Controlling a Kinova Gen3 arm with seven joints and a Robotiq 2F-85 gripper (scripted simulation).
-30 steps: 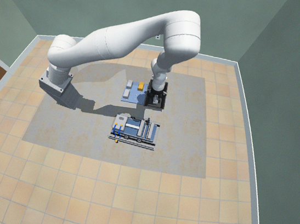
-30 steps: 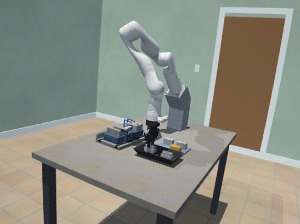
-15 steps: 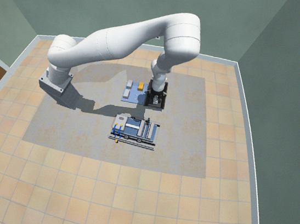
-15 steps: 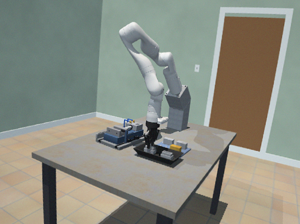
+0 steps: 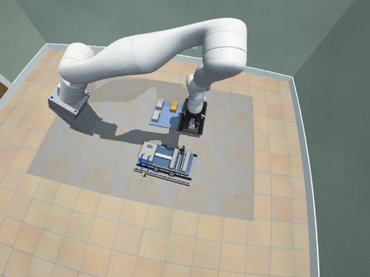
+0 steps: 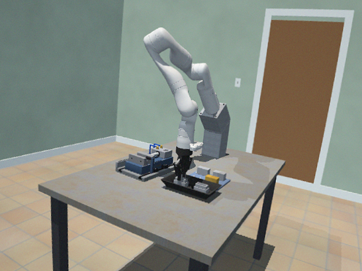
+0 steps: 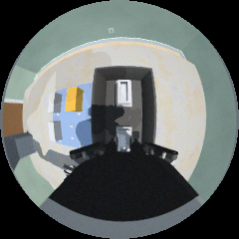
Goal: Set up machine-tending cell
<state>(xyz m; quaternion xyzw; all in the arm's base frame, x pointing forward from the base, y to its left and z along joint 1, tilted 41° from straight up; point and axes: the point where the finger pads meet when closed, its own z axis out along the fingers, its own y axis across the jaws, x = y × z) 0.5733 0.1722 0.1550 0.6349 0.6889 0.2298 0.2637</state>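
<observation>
My gripper (image 5: 191,125) reaches down into the black outfeed tray and is shut on a grey finished part (image 7: 123,136) at the tray's near end. The part sits low in the tray (image 6: 191,187); I cannot tell if it touches the floor. A second finished part (image 7: 123,92) lies flat at the tray's other end, also seen in the exterior view (image 6: 201,185). The blue infeed plate (image 5: 165,115) beside the tray holds two aluminium blanks (image 5: 159,103) (image 5: 155,114) and one brass blank (image 5: 173,106). The vise (image 5: 166,163) stands open; its narrow opening (image 5: 180,160) looks empty.
The arm's base pedestal (image 5: 68,103) stands at the table's back left. Blue hoses (image 5: 144,161) rise from the vise's left end block. A small yellow item (image 5: 143,174) lies by the vise's front rail. The tray walls closely surround the gripper.
</observation>
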